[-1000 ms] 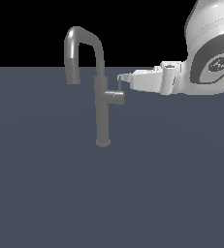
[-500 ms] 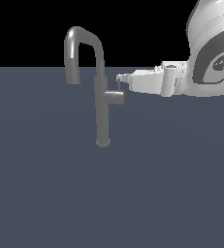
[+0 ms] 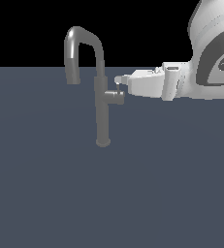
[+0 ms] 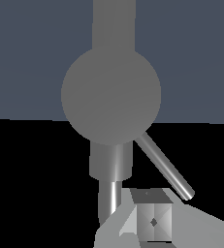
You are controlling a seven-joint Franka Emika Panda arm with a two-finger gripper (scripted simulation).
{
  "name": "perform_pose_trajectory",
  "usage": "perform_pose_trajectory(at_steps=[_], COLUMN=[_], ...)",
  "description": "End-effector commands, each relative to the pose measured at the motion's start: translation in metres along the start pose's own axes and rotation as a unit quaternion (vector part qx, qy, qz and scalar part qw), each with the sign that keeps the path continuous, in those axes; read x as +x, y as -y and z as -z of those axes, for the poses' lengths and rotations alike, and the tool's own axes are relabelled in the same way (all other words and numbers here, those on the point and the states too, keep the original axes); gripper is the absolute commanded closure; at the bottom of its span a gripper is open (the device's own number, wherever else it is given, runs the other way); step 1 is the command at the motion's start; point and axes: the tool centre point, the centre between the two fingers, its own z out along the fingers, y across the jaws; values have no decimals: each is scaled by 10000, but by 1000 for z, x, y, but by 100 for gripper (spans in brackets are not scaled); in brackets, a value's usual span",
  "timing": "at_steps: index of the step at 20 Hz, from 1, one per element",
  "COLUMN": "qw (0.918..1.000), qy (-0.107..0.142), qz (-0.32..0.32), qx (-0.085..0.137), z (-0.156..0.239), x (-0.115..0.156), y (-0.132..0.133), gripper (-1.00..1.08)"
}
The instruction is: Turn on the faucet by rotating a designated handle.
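The faucet (image 3: 102, 114) is a slim grey column with a high arched spout (image 3: 79, 36) that ends toward the exterior view's left. The handle (image 3: 115, 97) is a short stub sticking out of the column toward the exterior view's right. In the wrist view I see the handle's round end (image 4: 111, 94) face on, with its thin lever rod (image 4: 164, 167) slanting away from it. My gripper (image 3: 119, 82) hovers just above the stub, at the rod's tip. Its fingertips (image 4: 153, 220) look pressed together, shut on nothing, close beside the rod's end.
The faucet stands on a plain dark blue-grey floor (image 3: 60, 193). My white arm (image 3: 210, 58) reaches in from the exterior view's upper right. Nothing else shows.
My gripper has dropped slightly and edged closer to the handle stub. The faucet and its handle look unmoved.
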Motion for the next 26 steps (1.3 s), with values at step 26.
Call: perform_pose_trajectory(at_steps=[26], qw=[9999], qy=[55], qz=[74], qx=[-52], z=[0], x=[59], y=[-32], gripper=[108])
